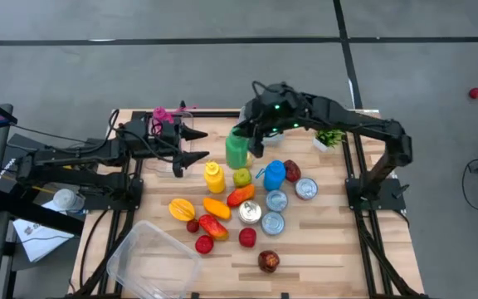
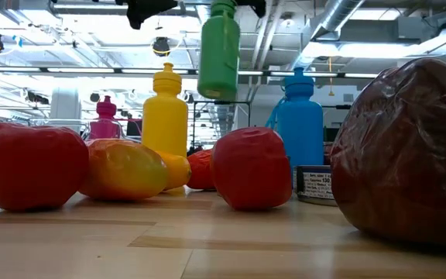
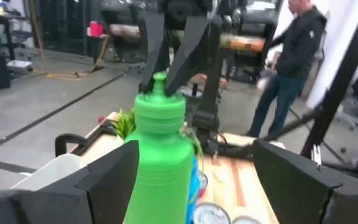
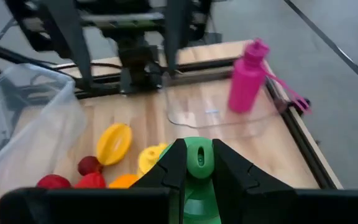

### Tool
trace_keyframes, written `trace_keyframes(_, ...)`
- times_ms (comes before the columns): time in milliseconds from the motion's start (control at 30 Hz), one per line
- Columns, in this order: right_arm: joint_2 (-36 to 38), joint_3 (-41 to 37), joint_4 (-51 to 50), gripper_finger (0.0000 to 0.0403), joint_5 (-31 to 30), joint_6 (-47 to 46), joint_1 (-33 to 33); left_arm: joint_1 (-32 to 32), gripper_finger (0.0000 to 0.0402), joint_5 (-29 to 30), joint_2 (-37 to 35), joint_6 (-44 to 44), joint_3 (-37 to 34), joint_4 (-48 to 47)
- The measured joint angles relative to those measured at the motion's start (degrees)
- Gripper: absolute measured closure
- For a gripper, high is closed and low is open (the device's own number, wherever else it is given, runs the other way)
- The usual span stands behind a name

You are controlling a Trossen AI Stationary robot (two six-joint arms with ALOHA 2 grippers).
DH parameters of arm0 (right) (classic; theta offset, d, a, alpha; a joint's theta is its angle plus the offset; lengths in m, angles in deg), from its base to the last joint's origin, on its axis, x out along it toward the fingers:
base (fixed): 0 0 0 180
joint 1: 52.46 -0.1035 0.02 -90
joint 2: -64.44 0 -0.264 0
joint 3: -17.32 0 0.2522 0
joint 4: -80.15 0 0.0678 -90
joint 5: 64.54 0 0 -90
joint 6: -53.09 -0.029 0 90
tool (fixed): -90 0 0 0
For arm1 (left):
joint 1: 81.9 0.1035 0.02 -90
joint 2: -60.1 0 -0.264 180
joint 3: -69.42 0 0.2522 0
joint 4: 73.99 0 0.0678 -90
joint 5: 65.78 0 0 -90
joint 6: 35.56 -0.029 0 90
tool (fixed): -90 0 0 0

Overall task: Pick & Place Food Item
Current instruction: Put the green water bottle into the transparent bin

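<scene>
A green bottle [image 1: 236, 149] hangs in the air over the table's far middle, and my right gripper [image 4: 199, 168] is shut on its top. Below it stand a yellow bottle [image 2: 165, 116] and a blue bottle [image 2: 298, 124], with a mango [image 1: 181, 208], red fruits [image 2: 252, 168] and other toy food around them. My left gripper [image 1: 206, 145] points level toward the green bottle [image 3: 160, 155] from the table's left. It is open, its fingers short of the bottle and apart from it. A pink bottle [image 1: 163, 115] stands at the far left. My right gripper pinches the green bottle's cap [image 4: 197, 155] between its two fingers [image 4: 173, 165]. The fingers slant down at the cap from above. The bottle hangs upright below them, its base [image 2: 217, 91] well clear of the table and of the other bottles.
A clear tub [image 1: 152, 257] sits at the near left. Several cans [image 1: 272, 212] stand right of the fruit, and a dark red fruit [image 1: 268, 260] lies near the front edge. A green sprig [image 1: 330, 137] lies at the far right. Beyond the table stands a person [image 3: 297, 56].
</scene>
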Motion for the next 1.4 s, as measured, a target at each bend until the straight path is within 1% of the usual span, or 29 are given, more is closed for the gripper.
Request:
trace_keyframes(167, -3.2, 4.8, -1.7, 0.0357, 0.1, 0.4, -2.0, -1.6, 0.0073, 0.5, 0.9, -2.0, 0.0, 0.8)
trace_keyframes(367, -3.7, 6.1, -1.3, 0.0356, 0.1, 0.8, -3.4, -2.2, 0.0054, 1.5, 2.9, -2.0, 0.1, 4.7)
trace_keyframes(533, -3.6, 6.1, -1.6, 0.0355, 0.2, 0.1, -4.4, -2.2, 0.0053, 0.8, 6.8, -2.0, 1.5, 4.7)
trace_keyframes(633, -3.6, 6.1, -2.5, 0.0354, 0.2, -0.1, -5.1, -2.8, 0.0053, -0.1, 10.5, -2.6, 4.6, 4.7)
trace_keyframes(767, -3.6, 6.1, -3.9, 0.0354, 0.1, -1.0, -6.0, -2.9, 0.0053, -0.4, 14.5, -4.9, 8.9, 1.9)
trace_keyframes(867, -3.6, 6.1, -4.6, 0.0354, 0.1, -1.2, -6.7, -2.9, 0.0053, -0.4, 16.6, -4.8, 11.1, 0.0)
trace_keyframes(1000, -3.6, 6.1, -4.6, 0.0354, -0.1, -1.2, -7.4, -2.9, 0.0054, -2.7, 18.1, -4.8, 11.9, -0.2)
trace_keyframes(1100, -3.6, 6.1, -4.6, 0.0354, 0.0, -1.2, -7.7, -3.5, 0.0054, -3.0, 18.4, -4.8, 12.2, -0.2)
trace_keyframes(1233, -3.6, 6.1, -4.5, 0.0354, 0.0, -1.1, -7.7, -4.0, 0.0068, -3.0, 18.2, -5.0, 12.2, -0.3)
trace_keyframes(1400, -3.6, 6.1, -4.3, 0.0354, 0.0, -0.7, -7.7, -4.2, 0.0119, -3.0, 18.0, -5.0, 12.2, -0.2)
